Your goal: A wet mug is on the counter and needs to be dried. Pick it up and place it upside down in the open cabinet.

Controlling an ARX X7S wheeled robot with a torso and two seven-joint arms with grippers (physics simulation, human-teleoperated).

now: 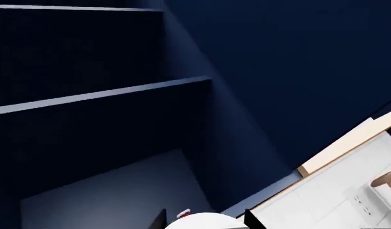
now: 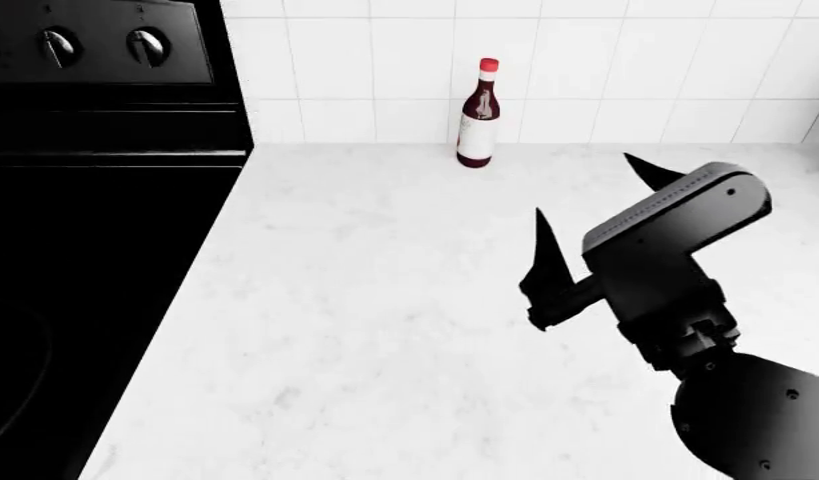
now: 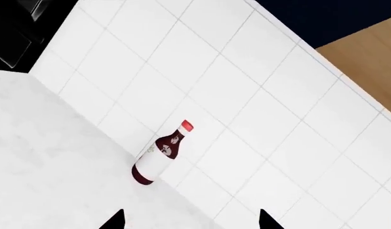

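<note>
- Stove (image 2: 62,200): black, at the left of the head view, butted against the tabletop's left edge. It plays no part in the task.
- Cabinet (image 1: 119,90): the left wrist view looks into a dark blue, open cabinet with two shelf boards and a paler floor panel below them. The shelves that show are bare but for a small red thing, so the mug has not been set down there yet.
- Mug (image 1: 202,222): only a white rounded sliver shows at the edge of the left wrist view, between two dark tips. I take it for the mug, carried up in front of the cabinet. It is nowhere on the tabletop in the head view, which fits that reading.
- Left tool (image 1: 205,220): its two dark tips sit either side of the white sliver, so it looks closed on the mug, though the contact itself is cut off by the frame edge.
- Mug's heading: too little shows to tell where its long axis runs, where the handle faces, or whether the mouth is already turned down.
- Progress, as a judgement: the pick-up looks done and the carry to the cabinet is well on. What is left is the turn-over, if not yet made, the set-down on a shelf and the release.
- Tabletop (image 2: 382,330): white marble look, carrying only a bottle (image 2: 479,112), upright against the tiled wall at the back.
- Right tool (image 2: 599,222): spread wide and empty, hovering over the tabletop with its tips aimed toward the bottle, well apart from it.
</note>
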